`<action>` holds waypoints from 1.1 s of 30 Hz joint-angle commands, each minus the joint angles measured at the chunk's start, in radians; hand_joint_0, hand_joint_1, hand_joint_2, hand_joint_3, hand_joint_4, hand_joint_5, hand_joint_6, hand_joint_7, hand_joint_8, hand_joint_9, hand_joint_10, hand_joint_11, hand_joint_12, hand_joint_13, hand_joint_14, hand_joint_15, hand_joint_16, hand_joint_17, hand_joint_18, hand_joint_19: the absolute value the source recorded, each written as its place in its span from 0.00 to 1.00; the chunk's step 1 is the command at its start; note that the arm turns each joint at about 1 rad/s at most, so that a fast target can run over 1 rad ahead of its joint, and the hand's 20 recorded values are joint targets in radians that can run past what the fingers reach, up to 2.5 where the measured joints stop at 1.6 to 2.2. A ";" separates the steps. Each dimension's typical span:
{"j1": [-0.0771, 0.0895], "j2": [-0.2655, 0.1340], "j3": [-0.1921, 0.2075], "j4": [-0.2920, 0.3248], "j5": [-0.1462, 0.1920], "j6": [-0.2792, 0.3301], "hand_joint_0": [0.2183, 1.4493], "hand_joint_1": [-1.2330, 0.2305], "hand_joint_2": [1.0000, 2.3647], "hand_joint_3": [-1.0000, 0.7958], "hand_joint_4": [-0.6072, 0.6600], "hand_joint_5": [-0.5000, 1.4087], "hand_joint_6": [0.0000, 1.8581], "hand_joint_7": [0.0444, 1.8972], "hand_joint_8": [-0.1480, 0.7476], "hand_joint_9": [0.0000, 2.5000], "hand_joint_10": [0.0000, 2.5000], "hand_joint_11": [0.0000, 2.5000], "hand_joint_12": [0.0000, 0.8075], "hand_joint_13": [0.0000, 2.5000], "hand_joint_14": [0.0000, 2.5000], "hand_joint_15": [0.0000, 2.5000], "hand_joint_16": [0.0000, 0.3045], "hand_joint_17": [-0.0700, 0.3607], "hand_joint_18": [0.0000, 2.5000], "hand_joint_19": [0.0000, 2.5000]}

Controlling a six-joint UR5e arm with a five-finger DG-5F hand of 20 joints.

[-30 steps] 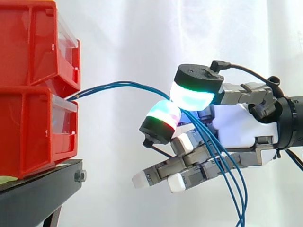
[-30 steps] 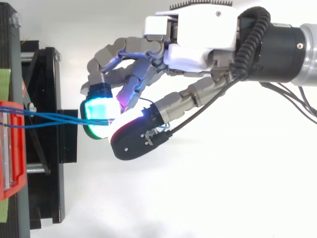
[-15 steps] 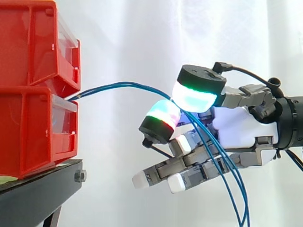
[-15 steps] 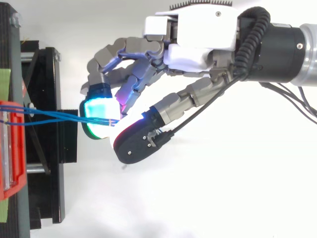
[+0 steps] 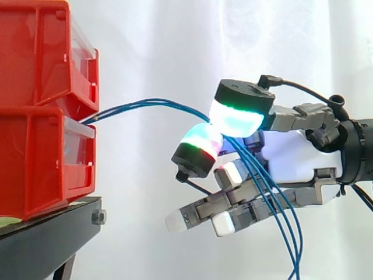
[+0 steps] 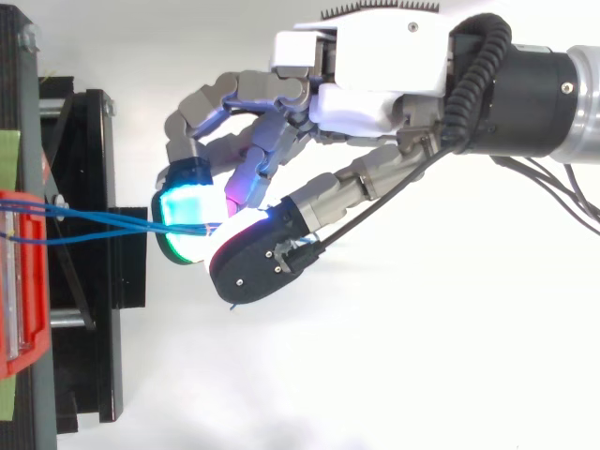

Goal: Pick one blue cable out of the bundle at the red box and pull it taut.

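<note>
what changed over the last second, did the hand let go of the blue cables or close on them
The thumb pad lifted slightly away from the opposing finger pad half a second ago, then came back down, so the hand again pinches the blue cables between them. The red bins, the hand's place and the cables' slack arc stayed as they were.

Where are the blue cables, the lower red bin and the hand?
blue cables (image 5: 157, 102): side view, top of their arc.
lower red bin (image 5: 41, 163): side view, its side wall.
hand (image 5: 294, 160): side view, its white palm.
</note>
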 commanded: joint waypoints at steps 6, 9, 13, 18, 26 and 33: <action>0.000 0.000 0.000 -0.001 0.000 0.000 0.27 0.39 0.01 0.49 0.46 0.24 0.44 0.61 0.55 0.43 0.00 0.19 0.55 0.22 0.00 0.02 0.24 0.54 0.30 0.09; 0.000 0.000 0.000 0.001 -0.002 0.000 0.27 0.39 0.00 0.51 0.47 0.25 0.43 0.62 0.56 0.42 0.00 0.19 0.56 0.21 0.00 0.02 0.24 0.55 0.30 0.08; -0.002 0.000 0.000 -0.001 -0.002 0.000 0.28 0.31 0.01 0.54 0.53 0.23 0.45 0.64 0.57 0.39 0.00 0.21 0.56 0.20 0.00 0.02 0.24 0.54 0.28 0.08; 0.000 0.001 0.000 -0.001 -0.002 0.000 0.31 0.23 0.01 0.56 0.57 0.21 0.47 0.66 0.56 0.36 0.00 0.23 0.54 0.17 0.00 0.02 0.23 0.52 0.26 0.08; 0.000 0.001 0.002 -0.001 -0.002 0.000 0.37 0.19 0.02 0.49 0.56 0.19 0.48 0.62 0.52 0.31 0.01 0.24 0.48 0.14 0.00 0.02 0.20 0.47 0.22 0.07; 0.000 0.001 0.002 0.001 -0.002 0.002 0.37 0.19 0.01 0.40 0.62 0.19 0.48 0.61 0.52 0.31 0.00 0.24 0.48 0.13 0.00 0.02 0.20 0.47 0.22 0.08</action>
